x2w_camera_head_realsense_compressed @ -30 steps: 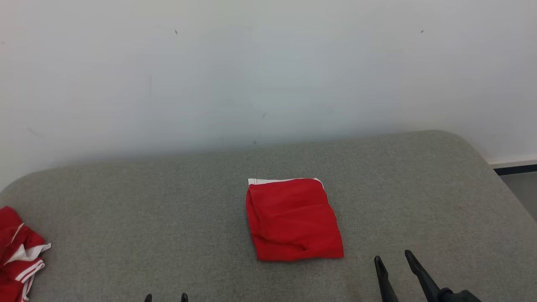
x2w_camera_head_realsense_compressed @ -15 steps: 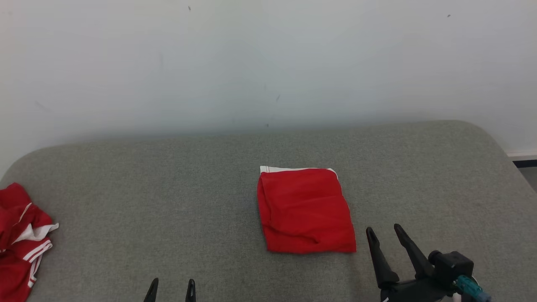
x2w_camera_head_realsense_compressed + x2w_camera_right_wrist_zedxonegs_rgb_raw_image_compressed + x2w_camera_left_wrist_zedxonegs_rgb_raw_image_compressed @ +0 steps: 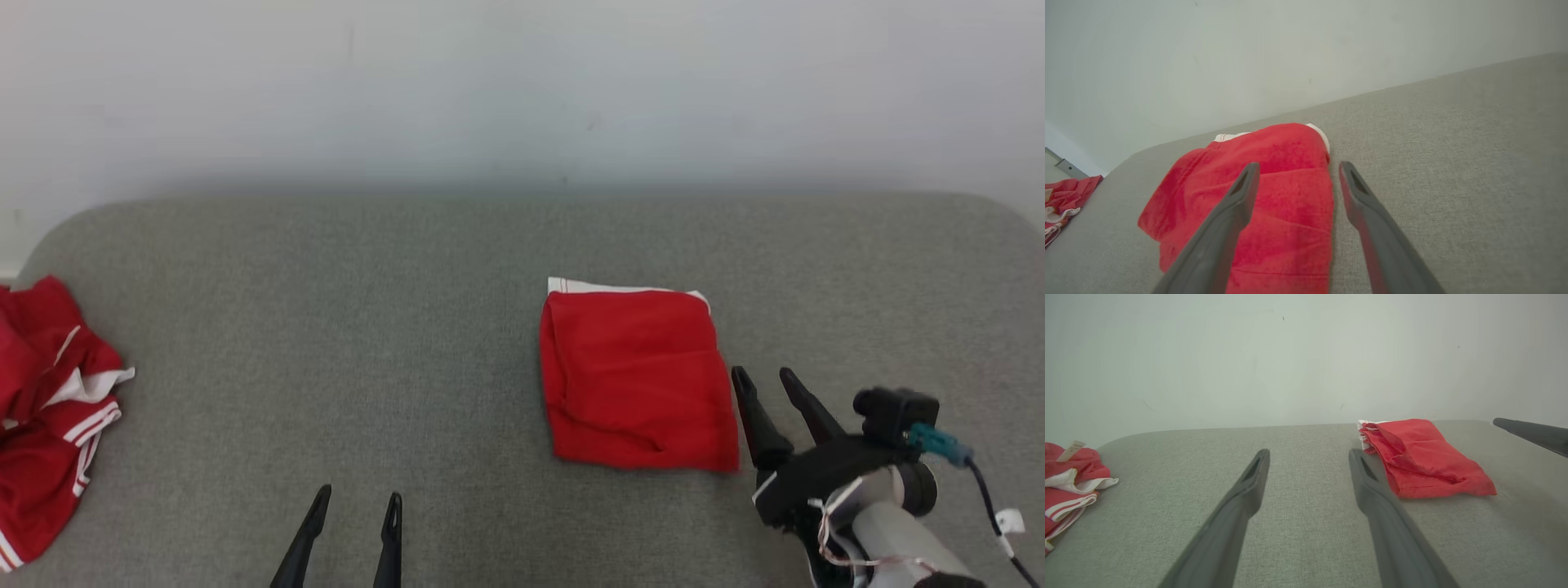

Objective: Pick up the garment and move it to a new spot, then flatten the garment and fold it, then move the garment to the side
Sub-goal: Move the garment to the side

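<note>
The garment (image 3: 637,376) is a red piece with a white band along its far edge, folded into a flat rectangle in the middle of the grey padded surface (image 3: 326,327). My right gripper (image 3: 763,373) stands open right beside the garment's right edge. In the right wrist view the garment (image 3: 1257,183) lies under the left finger, and the right gripper (image 3: 1299,164) straddles its right edge with nothing held. My left gripper (image 3: 359,492) is open near the front edge, apart from the garment (image 3: 1421,457), and the left gripper (image 3: 1309,451) holds nothing.
A crumpled red and white garment (image 3: 49,408) lies at the surface's far left edge, seen too as the crumpled garment (image 3: 1069,482). A pale wall (image 3: 522,82) rises behind the surface. One right-arm finger (image 3: 1531,433) shows at the right of the left wrist view.
The head camera has tilted down and shifted. My right gripper has advanced from below the garment's near right corner to alongside its right edge. The left gripper has come further into view. Both stay open.
</note>
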